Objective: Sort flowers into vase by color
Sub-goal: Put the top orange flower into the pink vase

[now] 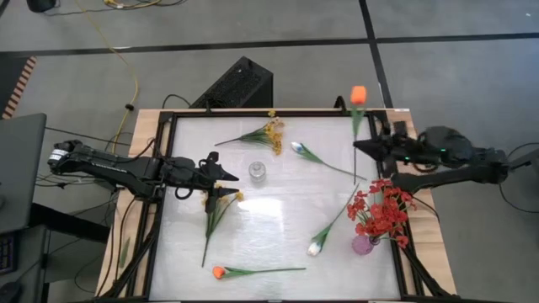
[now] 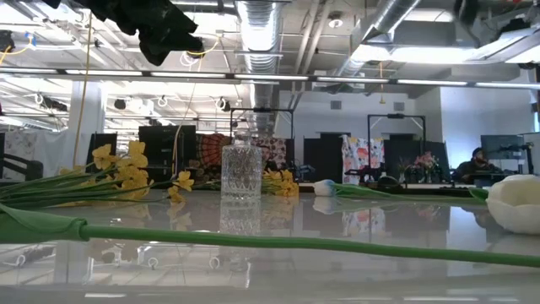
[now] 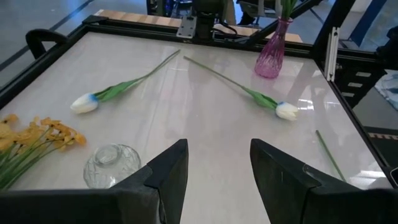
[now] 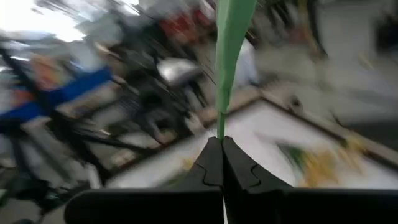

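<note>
High view: right tool (image 1: 364,148) pinches the green stem of an orange tulip (image 1: 358,93) lifted over the desk's (image 1: 278,219) far right corner; left tool (image 1: 221,174) gapes empty above yellow sprays (image 1: 226,199).

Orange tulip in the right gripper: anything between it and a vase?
In the high view, white tulip stem ends on the table and the vase's red flowers. The right gripper holds the orange tulip by its stem at the table's far right; the pink vase already carries red flowers.
</note>
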### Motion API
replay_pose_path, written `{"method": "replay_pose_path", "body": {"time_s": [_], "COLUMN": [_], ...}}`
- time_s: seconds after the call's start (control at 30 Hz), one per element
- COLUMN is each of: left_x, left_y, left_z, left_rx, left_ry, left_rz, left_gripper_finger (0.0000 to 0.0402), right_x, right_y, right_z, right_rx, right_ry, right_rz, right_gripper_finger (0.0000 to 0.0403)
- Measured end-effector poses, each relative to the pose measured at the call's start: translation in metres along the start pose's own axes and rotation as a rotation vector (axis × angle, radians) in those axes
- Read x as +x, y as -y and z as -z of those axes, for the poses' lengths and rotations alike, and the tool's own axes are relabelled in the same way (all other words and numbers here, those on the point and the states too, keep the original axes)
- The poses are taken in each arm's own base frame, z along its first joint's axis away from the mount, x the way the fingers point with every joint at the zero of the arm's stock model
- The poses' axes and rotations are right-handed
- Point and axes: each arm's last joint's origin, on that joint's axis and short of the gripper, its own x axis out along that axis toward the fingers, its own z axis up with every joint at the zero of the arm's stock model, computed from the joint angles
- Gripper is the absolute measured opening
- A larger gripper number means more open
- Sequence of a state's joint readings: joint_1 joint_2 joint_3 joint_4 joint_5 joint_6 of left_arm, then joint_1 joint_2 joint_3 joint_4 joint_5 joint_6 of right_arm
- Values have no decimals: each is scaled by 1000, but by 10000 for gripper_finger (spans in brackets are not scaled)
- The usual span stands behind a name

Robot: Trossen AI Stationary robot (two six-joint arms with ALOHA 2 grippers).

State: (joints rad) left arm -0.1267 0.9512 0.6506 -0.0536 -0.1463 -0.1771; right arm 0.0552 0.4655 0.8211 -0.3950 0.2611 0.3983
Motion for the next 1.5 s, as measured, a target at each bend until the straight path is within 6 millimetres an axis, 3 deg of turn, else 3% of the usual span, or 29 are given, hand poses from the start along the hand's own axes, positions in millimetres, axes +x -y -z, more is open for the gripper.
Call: {"method": "replay_pose_path", "body": {"time_s": [0.27, 0.5, 0.73, 0.9, 1.07, 1.2, 1.4, 1.5], "left_x": [0, 0, 0, 0, 0, 0, 0, 0], "left_y": [0, 0, 1, 1, 1, 1, 1, 1], "left_z": [-1, -3, -5, -6, -7, -6, -6, -6], "left_rx": [-3, 8, 7, 18, 28, 27, 44, 56], "left_ry": [7, 29, 56, 58, 68, 63, 58, 59], "left_rz": [1, 4, 9, 9, 10, 11, 16, 16], "left_gripper_finger": [162, 162, 162, 162, 162, 162, 162, 162], "right_x": [-36, -36, -9, -7, -21, -33, -62, -78], "right_y": [-15, -37, -69, -101, -128, -150, -176, -186], "right_z": [-30, -41, -17, -10, -20, -15, 25, 40], "right_rx": [-131, -151, -104, -77, -129, -144, -193, -217], "right_ry": [325, 544, 325, 220, 79, -28, -195, -179], "right_rz": [-321, -670, -828, -911, -900, -873, -751, -625], "right_gripper_finger": [15, 15, 20, 19, 20, 19, 19, 19]}}
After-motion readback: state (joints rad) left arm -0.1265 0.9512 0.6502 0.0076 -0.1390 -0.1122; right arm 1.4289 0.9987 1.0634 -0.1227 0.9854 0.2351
